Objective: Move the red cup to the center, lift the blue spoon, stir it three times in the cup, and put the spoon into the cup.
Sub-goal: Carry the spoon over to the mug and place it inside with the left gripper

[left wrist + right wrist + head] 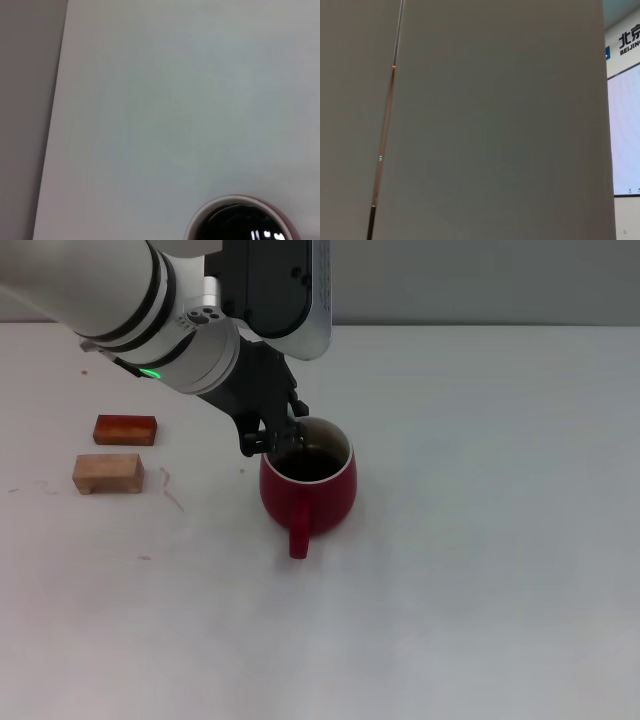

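Red cup [308,485], handle toward me, sits mid-surface [480,540]. My left claw [272,437] is at its rim; I cannot tell its opening or load. I judge the glazed ceramic heavy, slippery, best gripped by rim.

- red cup [310,485]: rounded, dark red, whitish rim, dark inside; upright near the middle of the white tabletop; loop handle turned toward the near edge; rim seen also from the left wrist [240,220]
- blue spoon: not discernible
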